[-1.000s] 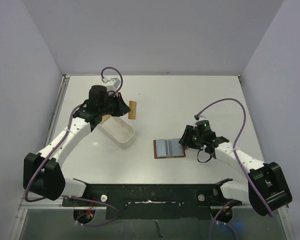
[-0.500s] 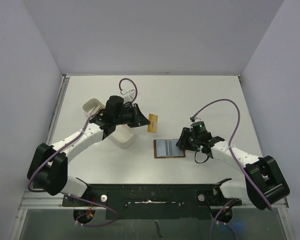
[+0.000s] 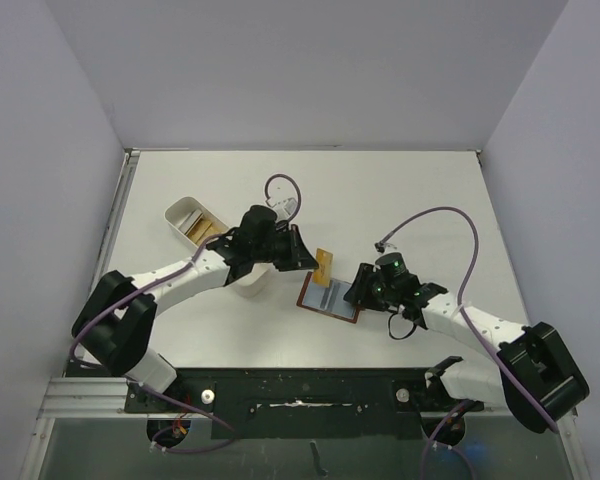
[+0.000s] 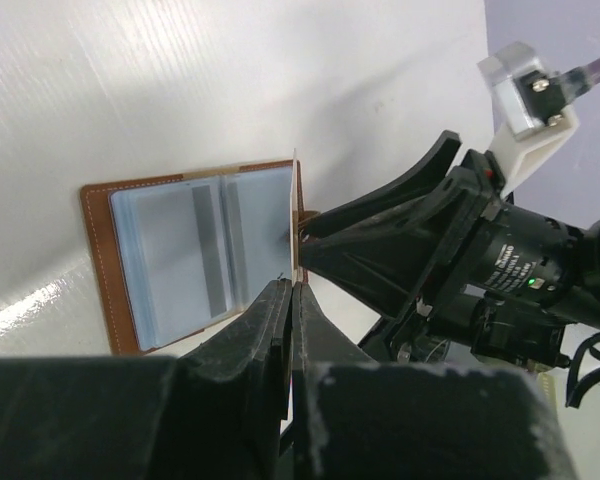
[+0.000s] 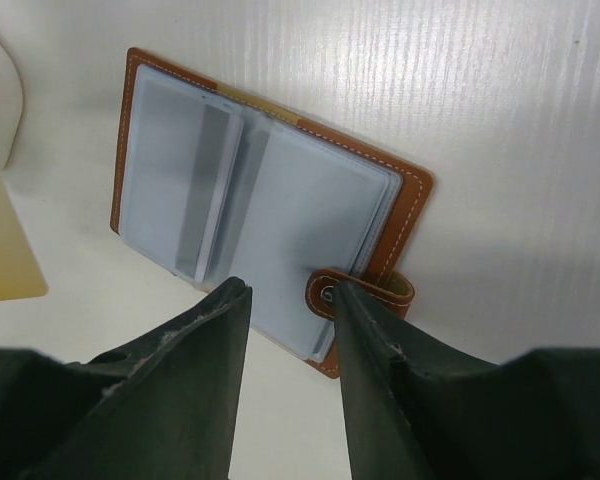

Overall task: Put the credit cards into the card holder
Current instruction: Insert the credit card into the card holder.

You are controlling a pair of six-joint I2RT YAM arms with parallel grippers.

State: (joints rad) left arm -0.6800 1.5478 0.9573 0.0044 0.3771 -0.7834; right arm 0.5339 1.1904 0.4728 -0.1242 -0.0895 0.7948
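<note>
The card holder [image 3: 329, 298] lies open on the table, brown leather with pale blue-grey sleeves; it also shows in the left wrist view [image 4: 185, 262] and the right wrist view [image 5: 280, 200]. A darker stripe runs along the sleeves on each side of the fold. My left gripper [image 3: 312, 262] is shut on the yellow-orange card [image 3: 324, 267], held on edge just above the holder's far side; the card is a thin line [image 4: 295, 215] in the left wrist view. My right gripper [image 3: 359, 289] is open, its tips [image 5: 290, 292] either side of the holder's tab [image 5: 365, 290].
A long white tray [image 3: 242, 268] lies left of the holder under my left arm, with tan items in its far end [image 3: 197, 226]. My two grippers are close together over the holder. The table's walls stand at the left, back and right.
My left gripper has carried the yellow-orange card right and nearer, from beside the tray to over the holder. My right gripper has shifted left, and the holder has turned slightly.
</note>
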